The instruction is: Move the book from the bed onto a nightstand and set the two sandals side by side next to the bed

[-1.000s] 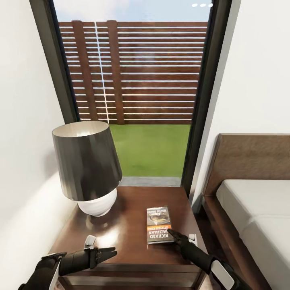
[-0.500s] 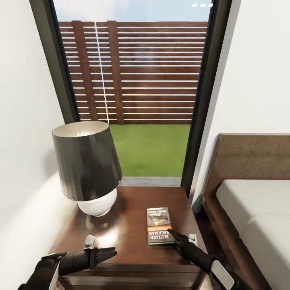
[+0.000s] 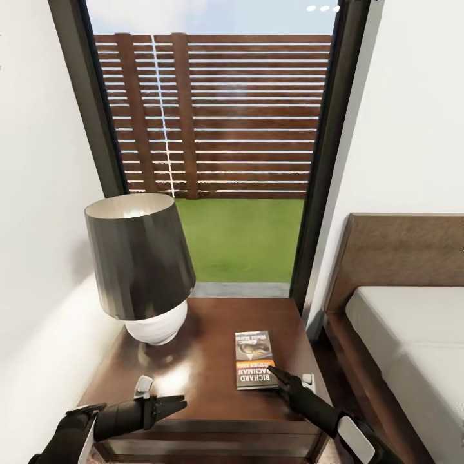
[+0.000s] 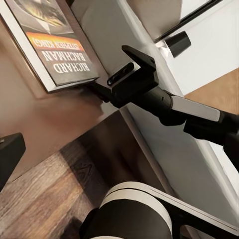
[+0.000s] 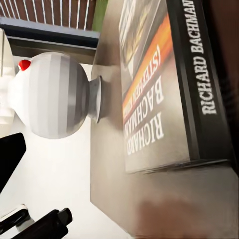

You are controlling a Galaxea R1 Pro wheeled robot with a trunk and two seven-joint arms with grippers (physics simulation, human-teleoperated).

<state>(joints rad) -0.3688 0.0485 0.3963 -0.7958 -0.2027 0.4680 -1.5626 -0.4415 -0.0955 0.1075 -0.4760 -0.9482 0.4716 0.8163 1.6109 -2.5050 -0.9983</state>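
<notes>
Looking nearest first, your left gripper [image 3: 175, 405] hangs over the front edge of the nightstand [image 3: 200, 367], fingers spread apart with nothing between them. Your right gripper [image 3: 278, 375] sits at the near right corner of the book [image 3: 254, 359]; from the left wrist view its fingers [image 4: 132, 67] look parted, off the cover and holding nothing, so read it as released, though the head view alone would not settle that.

The book lies flat on the nightstand's top, right of centre, its orange band and "RICHARD BACHMAN" lettering toward you. Across the last second it has stayed in the same spot; the right gripper has barely moved. That suggests the placement is finished and the book is resting on its own.

Further back on the left stands the lamp [image 3: 142, 264], well apart from the book. To the right, the bed [image 3: 412, 322] sits beside the nightstand, with the window [image 3: 219, 129] behind.

Your book step looks done. The sandals remain, so your next move is probably to withdraw the right arm without nudging the book.
</notes>
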